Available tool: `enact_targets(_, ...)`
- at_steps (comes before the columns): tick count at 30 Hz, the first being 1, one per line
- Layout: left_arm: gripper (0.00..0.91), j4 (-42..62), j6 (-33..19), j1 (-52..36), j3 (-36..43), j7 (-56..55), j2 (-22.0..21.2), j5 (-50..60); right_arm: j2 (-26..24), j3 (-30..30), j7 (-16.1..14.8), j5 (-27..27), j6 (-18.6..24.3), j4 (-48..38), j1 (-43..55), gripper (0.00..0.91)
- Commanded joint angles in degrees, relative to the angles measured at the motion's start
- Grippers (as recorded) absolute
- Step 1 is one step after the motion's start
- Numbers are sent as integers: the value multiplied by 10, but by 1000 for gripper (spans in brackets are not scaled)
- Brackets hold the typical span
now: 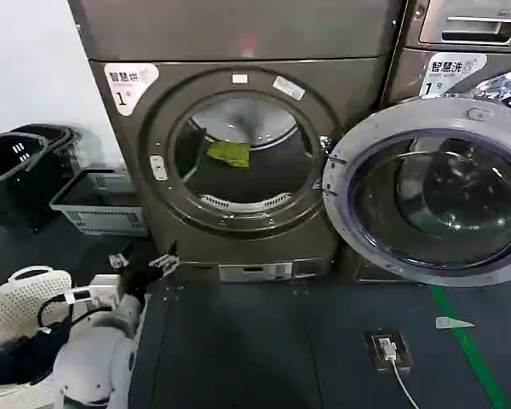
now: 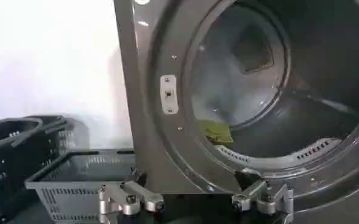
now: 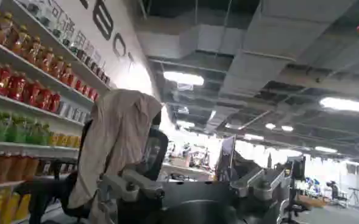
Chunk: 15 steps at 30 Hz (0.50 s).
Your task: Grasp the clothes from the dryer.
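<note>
Clothes (image 1: 228,152) are lying inside the dryer (image 1: 238,162) drum, on the sloping steel wall a bit left of centre, nothing touching them. In the left wrist view the clothes (image 2: 216,131) are sitting just behind the porthole's inner rim. Dryer door (image 1: 434,192) is hanging wide open to the right. Left claw (image 1: 141,262) is sitting low at the dryer's lower left corner, outside the drum, well below the clothes; fingers (image 2: 129,199) are spread apart, gripping nothing. Right claw (image 3: 194,189) is pointing away toward a room with drink shelves (image 3: 27,91) and a chair (image 3: 118,158); its fingers are spread too, empty. Grey basket (image 1: 98,200) and black baskets (image 1: 21,166) are standing on the floor left of the dryer.
</note>
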Motion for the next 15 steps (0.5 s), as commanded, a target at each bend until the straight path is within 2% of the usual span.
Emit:
enact_targets(1,907,1,28,-1,1,1,-1,2,-1,-3,5,-1,-1,2,1,907)
enact_targets(4,907,1,28,-1,1,1,-1,5,-1,-20,22,12,48,-15,2,907)
enact_targets(6,907,0,28,-1,1,2,0,8,-1,-21,19,15,37,-15,4,907)
enact_targets(9,907,4,28,-5,3,6,4,23,-1,-24,14,19,56,-20,8,907)
enact_targets(15,907,1,28,-5,7,10,5,27,-1,-26,20,28,43,-17,7,907)
